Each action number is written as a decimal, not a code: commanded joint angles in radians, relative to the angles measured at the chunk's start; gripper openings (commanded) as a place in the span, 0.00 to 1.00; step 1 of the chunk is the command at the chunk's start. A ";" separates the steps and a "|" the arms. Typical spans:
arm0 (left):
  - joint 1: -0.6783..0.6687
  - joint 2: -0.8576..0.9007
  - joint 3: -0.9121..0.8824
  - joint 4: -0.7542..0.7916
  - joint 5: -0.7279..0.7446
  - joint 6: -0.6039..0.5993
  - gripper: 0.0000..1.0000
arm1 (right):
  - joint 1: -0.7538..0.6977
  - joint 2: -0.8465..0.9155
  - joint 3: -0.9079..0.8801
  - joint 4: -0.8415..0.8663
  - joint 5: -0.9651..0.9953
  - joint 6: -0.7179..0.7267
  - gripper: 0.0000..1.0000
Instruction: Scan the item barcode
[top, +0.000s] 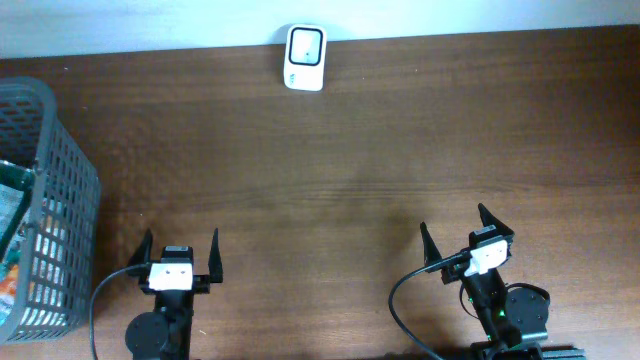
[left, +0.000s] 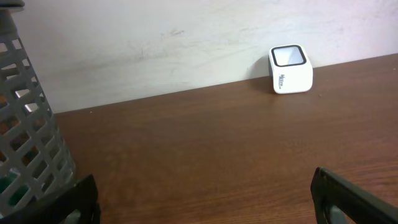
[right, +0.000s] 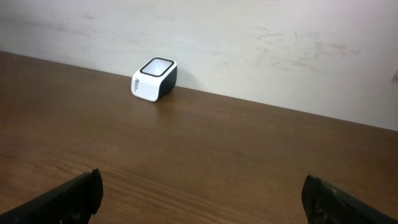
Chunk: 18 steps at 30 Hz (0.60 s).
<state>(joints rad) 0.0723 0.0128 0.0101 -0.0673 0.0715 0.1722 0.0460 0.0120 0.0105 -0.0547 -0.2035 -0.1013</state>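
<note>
Well beyond the left tool (top: 181, 236) and right tool (top: 453, 220) stands the scanner (top: 304, 58).

A dark wooden table (top: 350, 150) meets a scuffed pale wall (right: 249, 43).

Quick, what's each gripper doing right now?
Left gripper: open, holding nothing.
Right gripper: open, holding nothing.

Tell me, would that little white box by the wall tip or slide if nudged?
The white scanner looks squat and boxy, so it would probably slide on the smooth wooden table rather than tip or roll. Its shell looks rigid plastic, likely light.
</note>
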 joint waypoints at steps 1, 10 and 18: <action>-0.002 -0.008 -0.001 -0.006 0.010 0.009 0.99 | 0.006 -0.009 -0.005 -0.002 0.005 0.004 0.98; -0.002 -0.008 -0.001 -0.006 0.010 0.009 0.99 | 0.006 -0.009 -0.005 -0.002 0.005 0.004 0.98; -0.002 -0.008 -0.001 -0.005 -0.008 0.009 0.99 | 0.006 -0.009 -0.005 -0.002 0.005 0.004 0.98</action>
<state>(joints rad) 0.0723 0.0128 0.0101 -0.0677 0.0704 0.1726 0.0460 0.0120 0.0105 -0.0547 -0.2035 -0.1013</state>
